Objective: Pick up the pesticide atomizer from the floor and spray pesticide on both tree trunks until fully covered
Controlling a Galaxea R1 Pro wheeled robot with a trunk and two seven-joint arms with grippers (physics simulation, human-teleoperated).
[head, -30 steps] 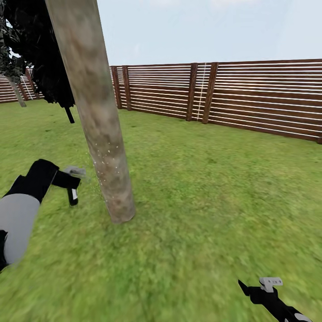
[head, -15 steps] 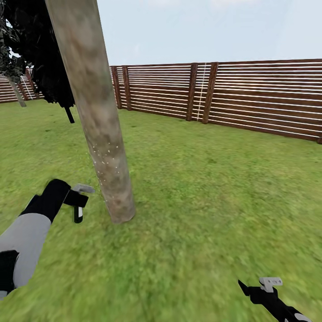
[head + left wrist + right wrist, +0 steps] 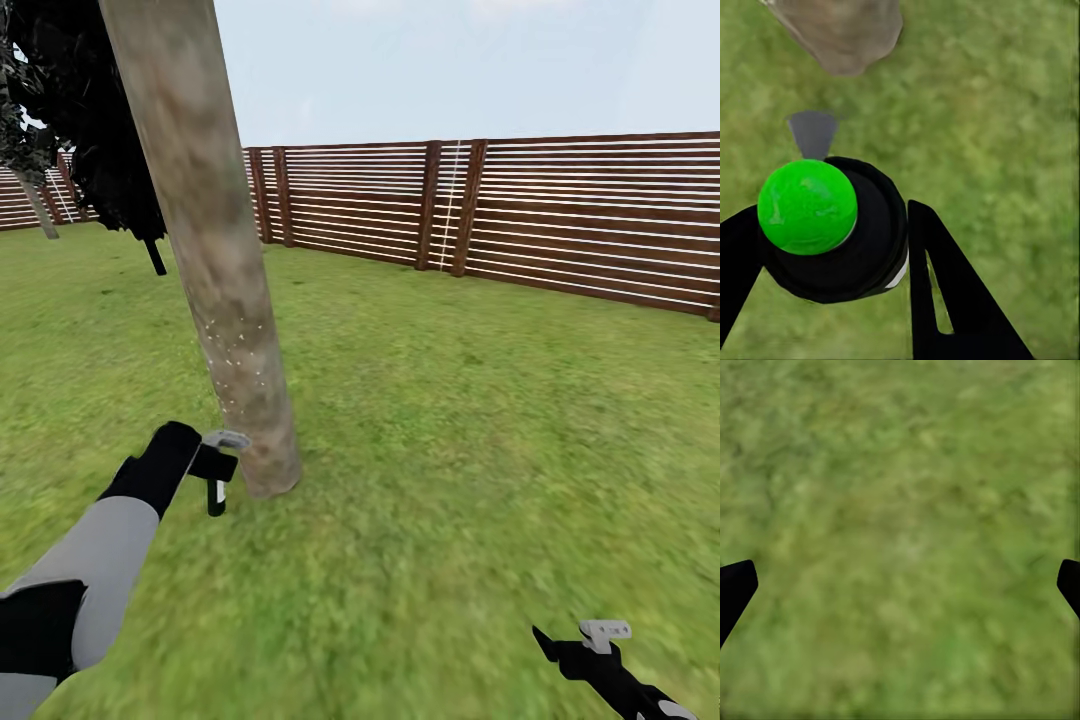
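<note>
Risk: my left gripper (image 3: 222, 462) holds the spray bottle (image 3: 215, 494) very low, just beside the foot of the tree trunk (image 3: 215, 260), so I judge the mist may wet only the base and leave the upper bark dry, or the nozzle may knock the bark. Left jaws are clenched on the bottle, a dark body with a bright green round end (image 3: 807, 206) toward my wrist camera. My right gripper (image 3: 600, 640) hangs released over grass (image 3: 480, 420), near right.

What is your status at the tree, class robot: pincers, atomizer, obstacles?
Left pincer shut on atomizer, low beside tree trunk. Right pincer open over grass. Nothing between atomizer and trunk.
</note>
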